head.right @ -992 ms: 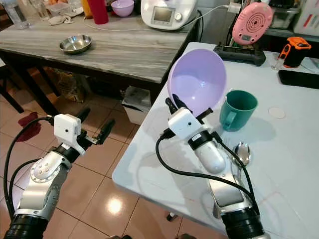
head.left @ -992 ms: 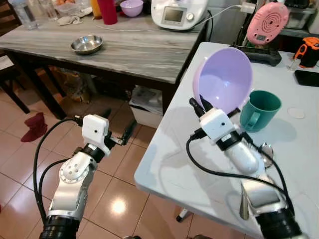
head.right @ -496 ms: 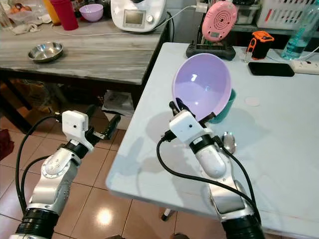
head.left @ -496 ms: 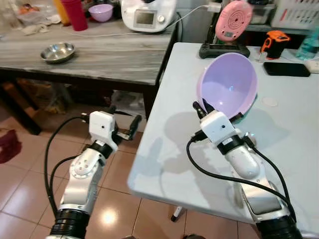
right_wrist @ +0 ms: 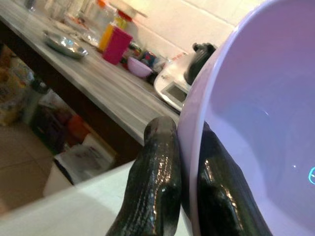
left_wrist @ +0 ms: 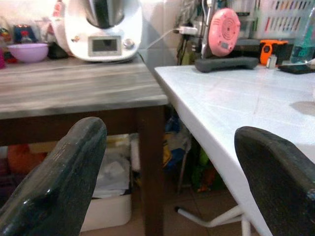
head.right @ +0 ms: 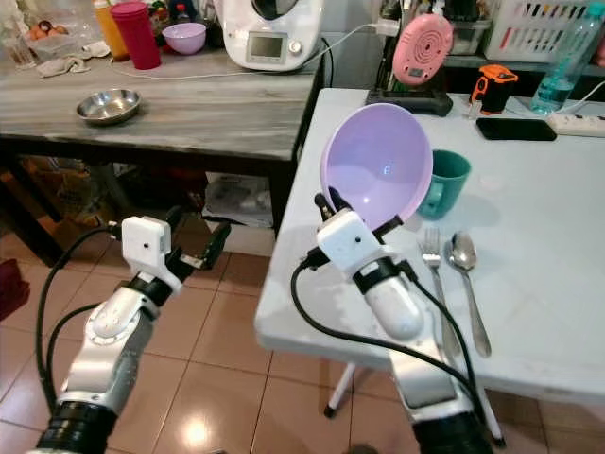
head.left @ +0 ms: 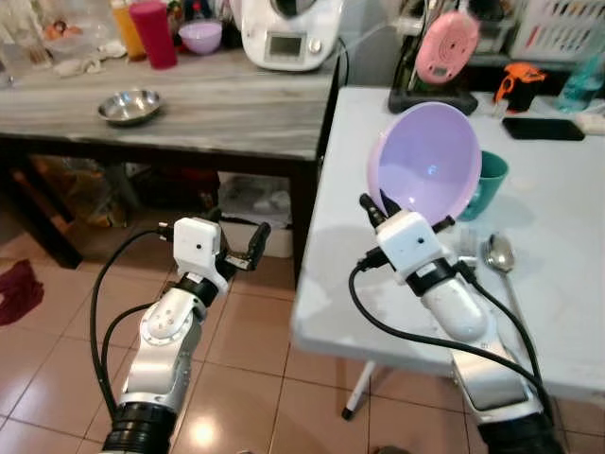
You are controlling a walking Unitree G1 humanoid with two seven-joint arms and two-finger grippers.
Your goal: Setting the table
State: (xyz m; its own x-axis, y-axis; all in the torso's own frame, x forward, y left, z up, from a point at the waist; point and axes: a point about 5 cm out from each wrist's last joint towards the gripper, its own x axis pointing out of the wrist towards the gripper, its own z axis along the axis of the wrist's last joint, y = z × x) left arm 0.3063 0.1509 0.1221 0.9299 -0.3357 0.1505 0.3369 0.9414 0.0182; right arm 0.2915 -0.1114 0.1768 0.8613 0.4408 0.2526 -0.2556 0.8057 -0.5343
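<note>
My right gripper [head.right: 354, 211] is shut on the rim of a lilac plastic bowl [head.right: 376, 168], held tilted on edge above the near left part of the white table [head.right: 548, 236]. In the right wrist view the two fingers [right_wrist: 157, 177] pinch the bowl's rim [right_wrist: 236, 128]. Behind the bowl stands a green mug [head.right: 444, 182]. A fork [head.right: 436, 284] and a spoon [head.right: 465, 265] lie side by side on the table to the right of my arm. My left gripper [head.left: 236, 248] hangs open over the floor, left of the table.
A grey wooden table [head.right: 217, 104] stands at the left with a steel bowl [head.right: 108, 105], a red cup [head.right: 136, 33], a second lilac bowl [head.right: 183, 38] and a white kitchen machine [head.right: 268, 33]. A pink device [head.right: 422, 49], a phone [head.right: 515, 129] and a bottle [head.right: 567, 61] sit at the white table's far end.
The camera has shifted, so the fork and spoon have come into view. The bowl stays gripped and tilted in my right gripper. The left arm holds much the same pose.
</note>
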